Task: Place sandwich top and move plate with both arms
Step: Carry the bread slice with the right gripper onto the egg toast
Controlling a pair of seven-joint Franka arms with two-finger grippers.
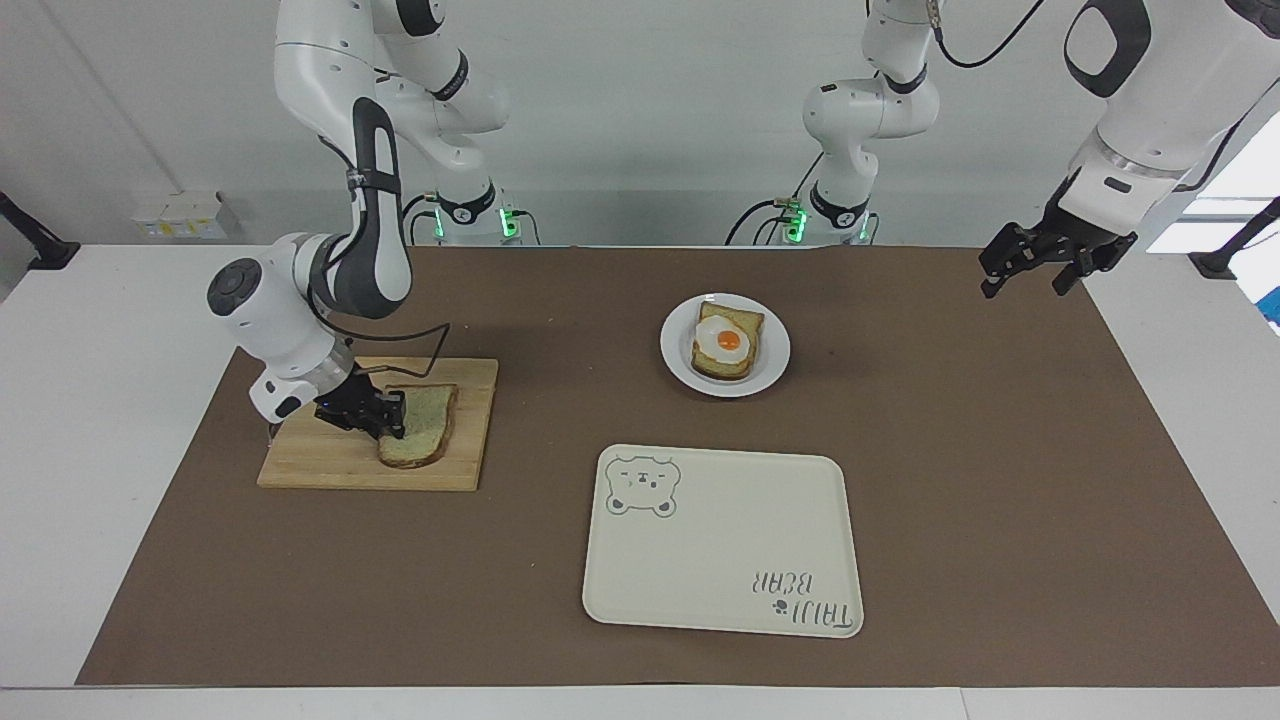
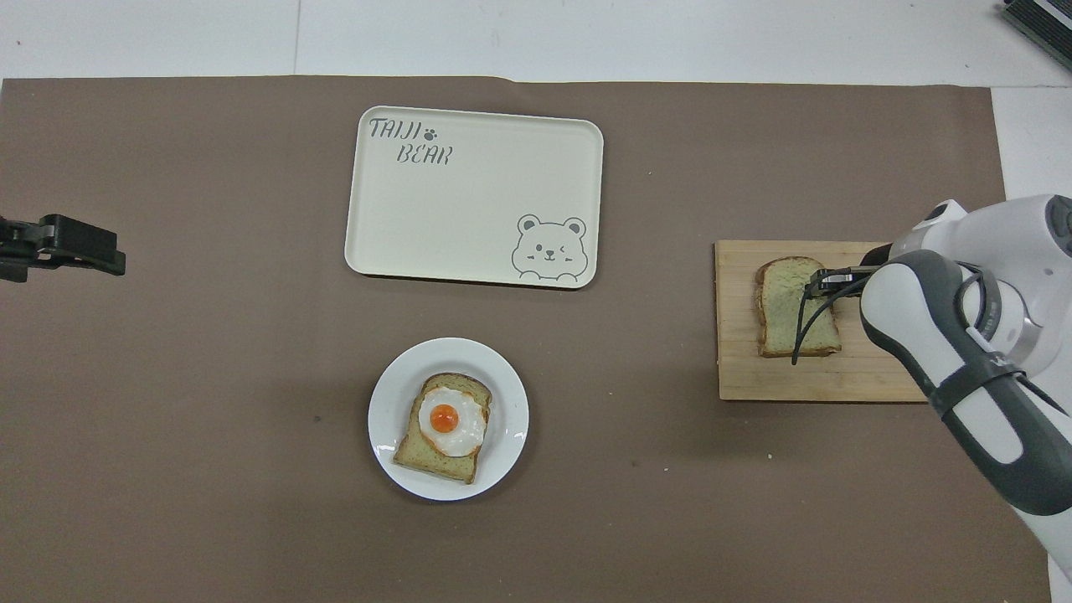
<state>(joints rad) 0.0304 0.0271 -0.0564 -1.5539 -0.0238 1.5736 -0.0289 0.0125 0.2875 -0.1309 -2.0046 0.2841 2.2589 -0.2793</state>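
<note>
- The bread slice [image 1: 418, 438] lies on the wooden board [image 1: 470, 420], at the right arm's end of the tabletop [image 1: 1000, 480]. It is not lifted yet.
- The right pincer [image 1: 388, 420] is low at the edge of the bread slice. It looks like it pinches that edge, but I cannot tell for sure if the grip is tight.
- The white plate [image 1: 770, 368] sits near the middle of the tabletop, close to the robots. The toast with a fried egg [image 1: 727, 342] lies on it, with nothing on top.
- The bear tray [image 1: 720, 560] lies flat, farther from the robots than the plate. Nothing is on it.
- The left pincer [image 1: 1035, 268] hangs in the air over the left arm's end of the tabletop. It is spread wide and holds nothing. This arm waits.
- So the job is just at the start, I think. The bread slice must go up, over to the plate, and down on the egg.
- After that, both arms have to move the plate. Maybe it goes on the tray, but I cannot know that.
</note>
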